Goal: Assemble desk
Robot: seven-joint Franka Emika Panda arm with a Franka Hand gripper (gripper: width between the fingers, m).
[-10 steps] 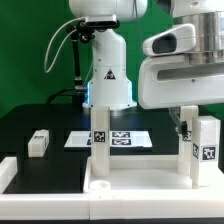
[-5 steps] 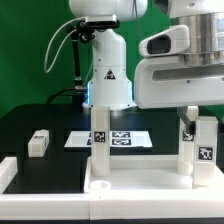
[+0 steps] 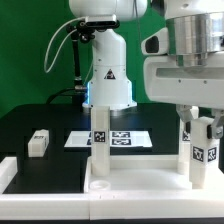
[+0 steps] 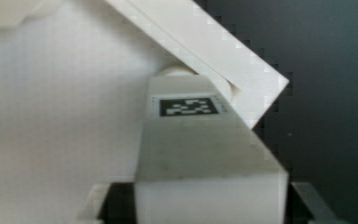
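Observation:
The desk's white tabletop [image 3: 140,190] lies at the front of the black table with its rim up. Three square legs stand upright in it: one [image 3: 100,140] toward the exterior view's left, the other [image 3: 204,152] two at the right, one behind the other. My gripper [image 3: 197,130] comes down from above and is shut on the front right leg. In the wrist view the tagged leg [image 4: 202,150] fills the space between my gripper's [image 4: 202,205] fingers [image 4: 117,203], with the tabletop [image 4: 51,100] beneath it. A loose leg [image 3: 39,142] lies on the table at the left.
The marker board [image 3: 125,139] lies flat behind the tabletop, before the robot's white base [image 3: 108,75]. A white rail [image 3: 6,172] edges the table at the exterior view's left. A green backdrop closes the back.
My fingers closed from wide open onto the front right leg. Since then the wrist has turned, and the leg now shows a narrower face in the exterior view.

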